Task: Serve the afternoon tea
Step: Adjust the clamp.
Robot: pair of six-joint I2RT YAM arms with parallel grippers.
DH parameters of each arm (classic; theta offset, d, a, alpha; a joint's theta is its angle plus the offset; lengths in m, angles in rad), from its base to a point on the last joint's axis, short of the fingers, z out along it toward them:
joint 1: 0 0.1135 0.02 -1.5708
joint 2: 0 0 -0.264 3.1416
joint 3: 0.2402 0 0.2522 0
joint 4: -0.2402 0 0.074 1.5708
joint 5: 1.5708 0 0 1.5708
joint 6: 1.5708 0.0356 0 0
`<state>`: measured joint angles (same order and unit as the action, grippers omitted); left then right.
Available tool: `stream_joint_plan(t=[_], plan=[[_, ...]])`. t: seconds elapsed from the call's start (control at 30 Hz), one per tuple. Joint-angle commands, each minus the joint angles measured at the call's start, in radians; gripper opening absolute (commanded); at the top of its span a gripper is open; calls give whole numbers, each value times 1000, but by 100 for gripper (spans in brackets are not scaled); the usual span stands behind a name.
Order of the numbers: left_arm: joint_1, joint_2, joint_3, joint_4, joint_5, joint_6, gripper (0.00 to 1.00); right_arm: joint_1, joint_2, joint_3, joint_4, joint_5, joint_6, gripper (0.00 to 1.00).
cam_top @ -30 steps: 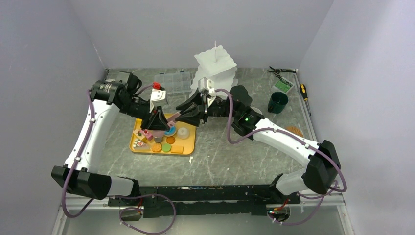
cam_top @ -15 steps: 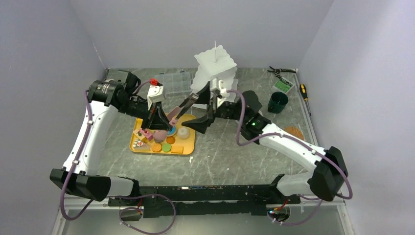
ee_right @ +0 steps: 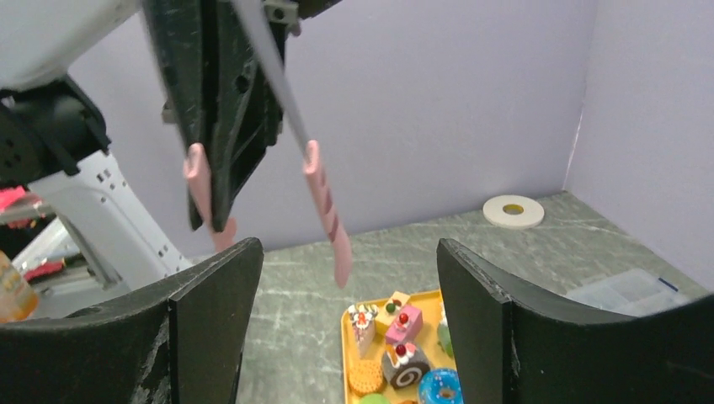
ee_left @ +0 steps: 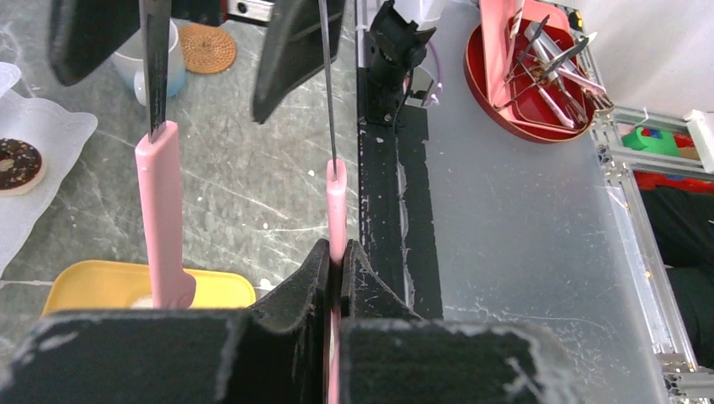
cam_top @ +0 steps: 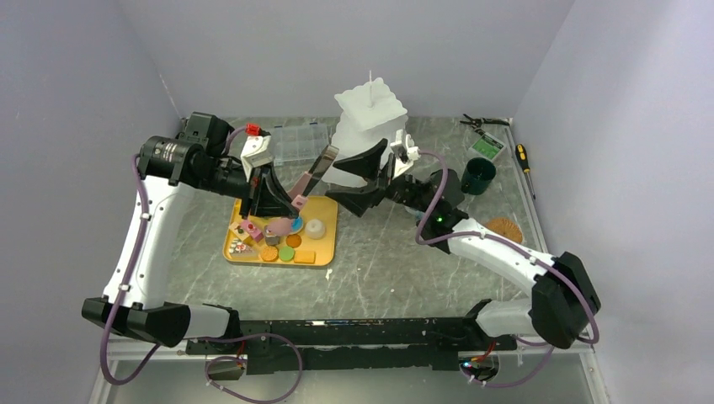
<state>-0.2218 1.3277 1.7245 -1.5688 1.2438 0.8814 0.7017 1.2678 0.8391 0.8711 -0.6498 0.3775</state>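
1. The left claw (ee_left: 339,263) is pressed shut on one pink-tipped arm of the pink-and-metal tongs (cam_top: 313,177). It holds them in the air above the far edge of the yellow rectangular tray (cam_top: 327,220).
2. The tongs' other arm stands free, apart from the gripped one. In the top view the tongs slant up from the claw toward 1 o'clock.
3. The right claw (cam_top: 341,179) gapes wide and holds nothing. It hangs above the surface (cam_top: 396,269) at 3 o'clock of the tongs, mouth turned toward them. In its own view the pink tips hang ahead of it, clear of both fingers.
4. The yellow tray lies at 9 o'clock on the grey marbled surface. It carries the small colourful toy pastries (ee_right: 396,337): cake slices, round biscuits, a swirl roll and a blue donut.
5. The white three-tier scalloped stand (cam_top: 370,105) stands upright at 12 o'clock, just behind the right claw. A chocolate donut (ee_left: 18,164) lies on one of its tiers.
6. The dark-green mug (cam_top: 477,175) sits upright at 2 o'clock, well apart from the tray.
7. A round cork coaster (cam_top: 505,227) lies at 3 o'clock, bare, beside the right forearm.
8. In the left wrist view a white mug (ee_left: 128,66) stands just beside a coaster of that kind, partly hidden behind a tong arm.
9. The clear plastic compartment box (cam_top: 299,143) lies at 11 o'clock, left of the stand.
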Motion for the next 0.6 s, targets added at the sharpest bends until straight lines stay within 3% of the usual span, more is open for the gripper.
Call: stream_joint_plan(t=[0.0,0.57], plan=[[1,-44,-3,-7,67,-70,3,8,54,69,241,64,125,79],[2,-111,-83,156,51,-187,3,82,177,228,282,79,166,63]])
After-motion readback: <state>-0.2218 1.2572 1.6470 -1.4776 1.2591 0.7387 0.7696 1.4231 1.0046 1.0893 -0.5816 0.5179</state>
